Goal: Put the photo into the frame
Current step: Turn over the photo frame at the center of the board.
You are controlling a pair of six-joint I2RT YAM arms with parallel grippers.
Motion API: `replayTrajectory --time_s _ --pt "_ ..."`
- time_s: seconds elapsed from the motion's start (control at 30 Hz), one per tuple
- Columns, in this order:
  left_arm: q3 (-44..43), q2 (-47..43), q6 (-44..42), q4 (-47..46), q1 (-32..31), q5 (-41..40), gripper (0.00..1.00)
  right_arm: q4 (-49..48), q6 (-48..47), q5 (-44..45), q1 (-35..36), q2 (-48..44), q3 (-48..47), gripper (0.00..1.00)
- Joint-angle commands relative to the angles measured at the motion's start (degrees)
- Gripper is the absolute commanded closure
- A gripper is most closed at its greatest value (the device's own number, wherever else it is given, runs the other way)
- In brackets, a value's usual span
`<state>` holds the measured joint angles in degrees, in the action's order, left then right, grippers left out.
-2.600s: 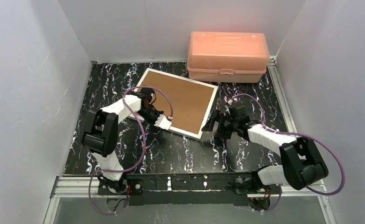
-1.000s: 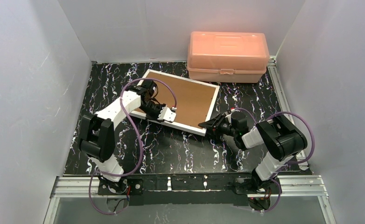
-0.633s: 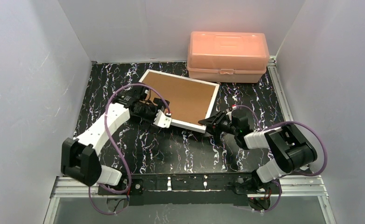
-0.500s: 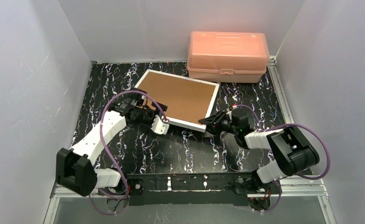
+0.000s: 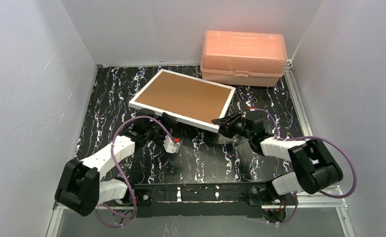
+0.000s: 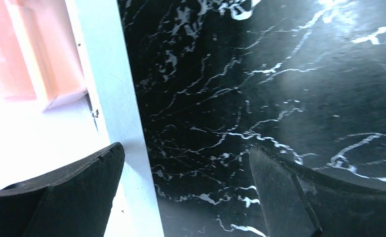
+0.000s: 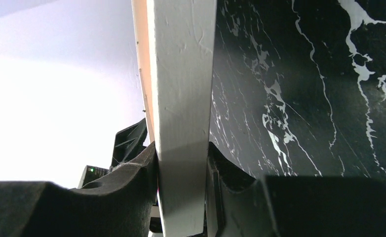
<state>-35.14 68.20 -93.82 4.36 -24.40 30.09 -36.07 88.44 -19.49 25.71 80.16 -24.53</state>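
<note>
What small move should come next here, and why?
Probably bring the open left pincer up to the frame's near edge and close on it. The frame is raised off the table, board side up, held only at its near right corner by the right pincer, so it looks poorly supported. The left wrist view has that white edge between its fingers. The photo is not in view.
</note>
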Motion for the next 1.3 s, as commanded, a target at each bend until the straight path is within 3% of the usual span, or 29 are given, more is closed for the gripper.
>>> replayTrajectory --time_s 0.0,0.17,0.33,0.53,0.97,1.17,1.27 --pt "-2.1 3.2 3.2 -17.3 0.4 -5.4 0.02 -4.0 2.0 -0.4 0.7 -3.7 -3.6 0.84" --pt "-2.9 4.0 5.1 -23.5 0.4 -3.9 0.02 -2.1 1.5 -0.4 0.7 -4.4 -4.3 0.84" --pt "1.8 -3.2 3.7 -23.5 0.8 3.1 0.02 -2.1 1.9 0.0 0.8 -5.1 -4.4 0.84" --pt "4.1 -11.4 2.3 -14.9 0.8 6.5 0.02 -2.0 2.3 0.1 1.1 -5.5 -4.5 0.84" --pt "-3.1 1.0 -3.3 -10.5 3.0 0.5 0.02 0.5 3.1 0.8 2.4 -8.9 -4.7 0.85" --pt "-4.5 5.9 -3.1 -18.6 3.0 -2.0 0.02 0.6 4.1 1.4 3.9 -10.2 -3.6 0.86" --pt "-5.7 7.6 -4.1 -18.9 3.0 -2.6 0.10 1.0 4.4 1.6 4.5 -10.8 -3.5 0.85"
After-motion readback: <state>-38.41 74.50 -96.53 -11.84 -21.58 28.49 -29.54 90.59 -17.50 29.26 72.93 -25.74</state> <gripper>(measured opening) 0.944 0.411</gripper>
